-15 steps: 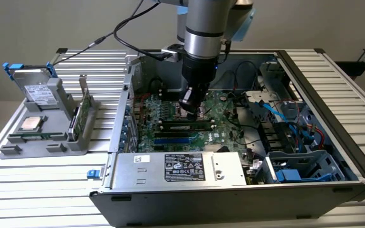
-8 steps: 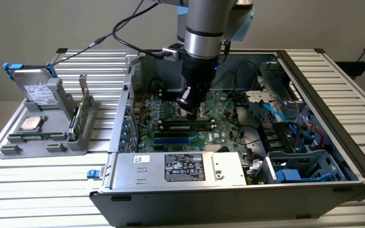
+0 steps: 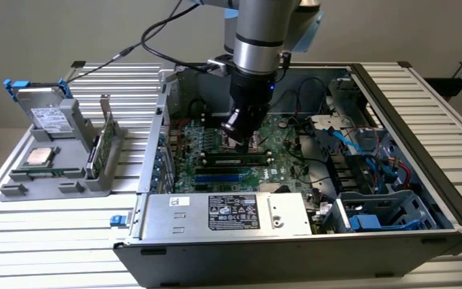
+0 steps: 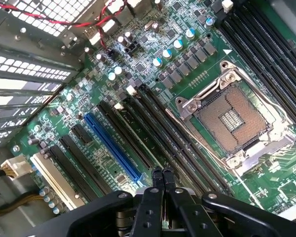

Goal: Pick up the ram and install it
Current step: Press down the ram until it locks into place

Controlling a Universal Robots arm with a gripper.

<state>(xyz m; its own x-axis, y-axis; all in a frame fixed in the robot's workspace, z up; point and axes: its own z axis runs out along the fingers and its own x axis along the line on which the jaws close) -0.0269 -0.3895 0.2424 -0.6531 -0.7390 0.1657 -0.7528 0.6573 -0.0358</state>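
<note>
In the exterior view the ram, a long slim green stick with black chips, stands seated in a memory slot on the motherboard inside the open computer case. My gripper hangs just above and behind it, over the processor socket area. In the wrist view the gripper is shut, its two black fingertips pressed together with nothing between them. They hover over the long dark memory slots beside the open, empty processor socket.
A grey holder on the exterior view's left carries a hard drive, a square silver processor and a green expansion card. The power supply, cables and a drive cage crowd the case. A blue slot runs beside the memory slots.
</note>
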